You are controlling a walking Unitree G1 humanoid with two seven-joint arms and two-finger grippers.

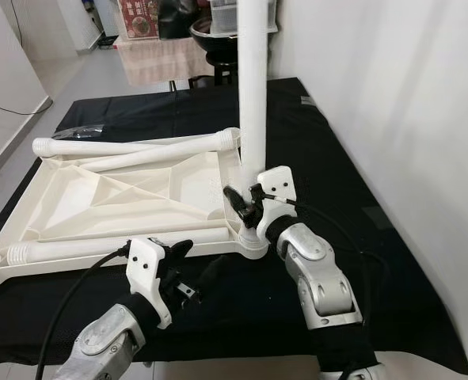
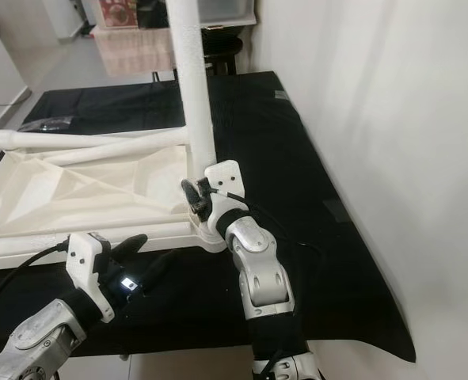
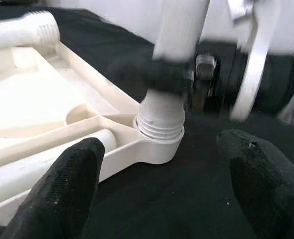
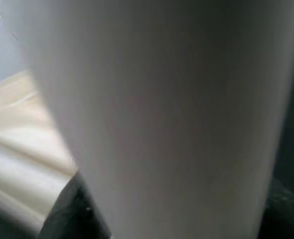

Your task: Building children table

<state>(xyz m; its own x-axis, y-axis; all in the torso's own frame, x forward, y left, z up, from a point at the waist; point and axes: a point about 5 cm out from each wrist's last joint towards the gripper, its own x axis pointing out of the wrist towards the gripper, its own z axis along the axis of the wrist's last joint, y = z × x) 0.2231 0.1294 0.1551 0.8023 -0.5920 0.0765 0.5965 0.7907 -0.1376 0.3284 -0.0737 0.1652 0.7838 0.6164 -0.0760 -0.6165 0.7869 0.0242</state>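
Right end effector (image 1: 245,207) low and forward, fingers closed, left end effector (image 1: 188,269) low, fingers (image 3: 67,186) spread
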